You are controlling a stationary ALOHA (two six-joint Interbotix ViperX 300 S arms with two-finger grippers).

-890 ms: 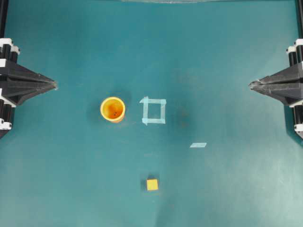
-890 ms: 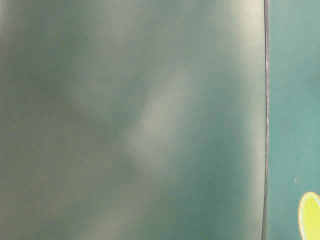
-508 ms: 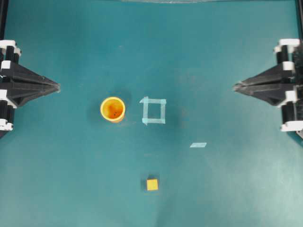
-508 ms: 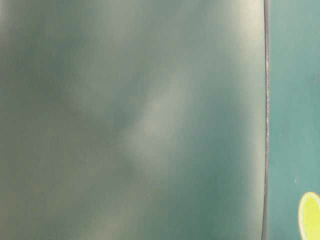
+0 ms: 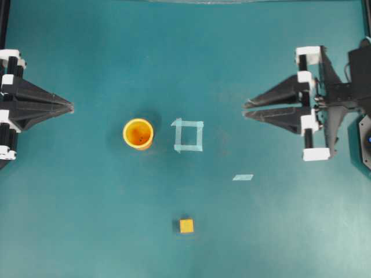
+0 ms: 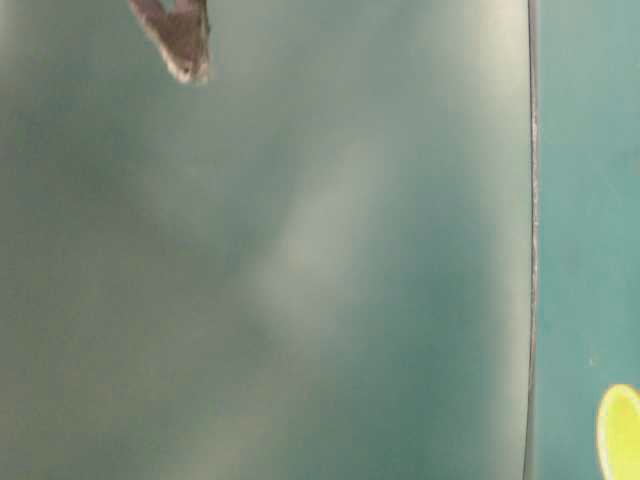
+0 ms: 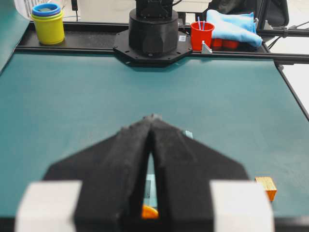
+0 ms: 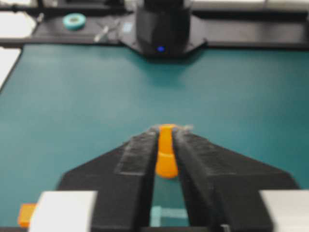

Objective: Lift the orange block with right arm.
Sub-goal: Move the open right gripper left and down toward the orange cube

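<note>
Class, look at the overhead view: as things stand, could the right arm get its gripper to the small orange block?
Probably yes. The small orange block sits alone on bare teal table; nothing lies between it and the right gripper, whose jaws are parted.

I worked in a robot lab; a teal table (image 5: 87, 231) carried taped marks (image 5: 188, 136), with stacked cups (image 7: 48, 21) along its far edge.
</note>
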